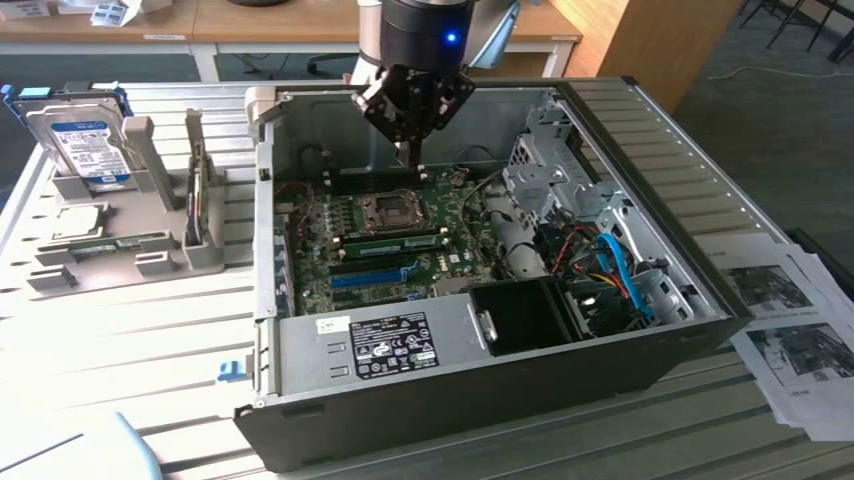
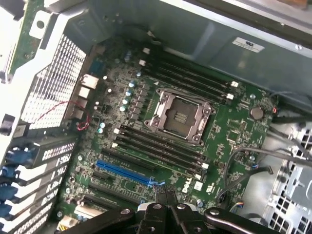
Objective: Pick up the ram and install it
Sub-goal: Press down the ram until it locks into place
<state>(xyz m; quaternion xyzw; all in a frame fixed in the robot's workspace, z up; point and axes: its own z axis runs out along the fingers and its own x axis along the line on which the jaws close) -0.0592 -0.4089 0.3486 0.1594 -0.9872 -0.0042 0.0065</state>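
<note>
A: From the exterior view, we find the gripper (image 1: 412, 140) hanging over the open computer case (image 1: 667, 330), fingers together, holding nothing. A ram (image 1: 398, 242) lies seated beside the CPU socket (image 1: 395, 208).

B: From the wrist view, we see the fingers (image 2: 161, 201) pressed together above the motherboard (image 2: 234, 141); one of its memory slots (image 2: 158, 148) holds a ram.

**Open case, crowded floor**

Directly beneath the closed pincer (image 1: 415, 150) the motherboard (image 1: 387, 250) lies open from above. The case wall (image 1: 400, 92) stands close behind it; the drive cage (image 1: 554, 170) and cables (image 1: 607, 270) crowd the exterior view's right.
</note>
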